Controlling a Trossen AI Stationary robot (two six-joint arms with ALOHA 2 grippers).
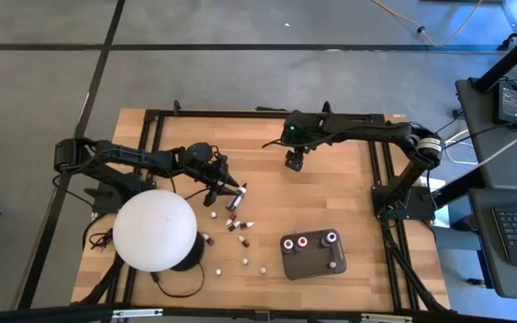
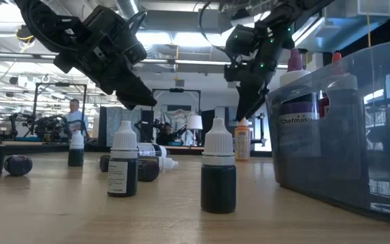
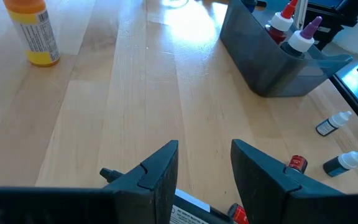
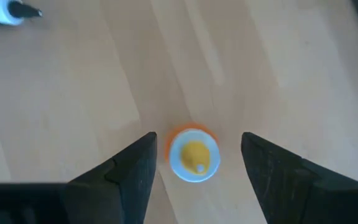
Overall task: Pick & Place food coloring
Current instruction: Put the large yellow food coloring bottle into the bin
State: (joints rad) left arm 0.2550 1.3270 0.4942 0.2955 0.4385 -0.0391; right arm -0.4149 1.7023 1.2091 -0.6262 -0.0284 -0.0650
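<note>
Fingers (image 4: 129, 171) flank orange bottle (image 4: 193, 154); scattered bottles (image 1: 238, 222) near tray (image 1: 313, 266).

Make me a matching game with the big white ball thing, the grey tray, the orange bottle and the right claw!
Things:
1. white dome
2. dark grey tray
3. orange bottle
4. right gripper

Places or states:
a. has bottles standing inside it
b. open, pointing down at the table
c. sits on the table's left side, by the left arm
d. stands upright, alone, right under the open fingers

Pairs: 1-c, 2-a, 3-d, 4-b
</note>
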